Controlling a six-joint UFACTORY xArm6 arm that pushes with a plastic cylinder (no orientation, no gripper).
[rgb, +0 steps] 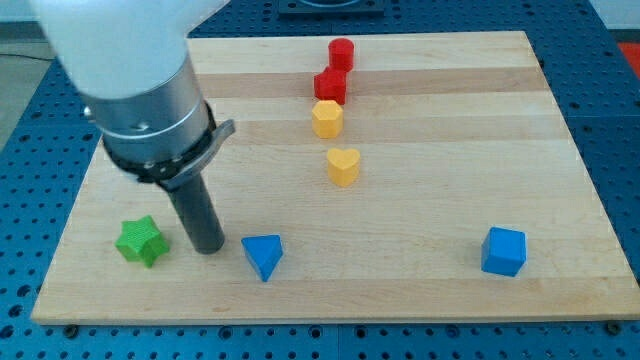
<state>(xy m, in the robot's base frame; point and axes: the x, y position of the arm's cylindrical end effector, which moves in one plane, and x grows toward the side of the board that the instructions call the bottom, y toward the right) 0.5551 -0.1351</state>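
Observation:
My tip rests on the wooden board near the view's bottom left. It stands between the green star block on its left and the blue triangular block on its right, with a small gap to each. Further up the board, a yellow heart block lies below a yellow hexagonal block. Above those sit a red block and a red cylinder-like block, nearly in a column.
A blue cube sits alone at the view's bottom right. The wooden board lies on a blue perforated table. The arm's wide grey and white body hangs over the board's upper left.

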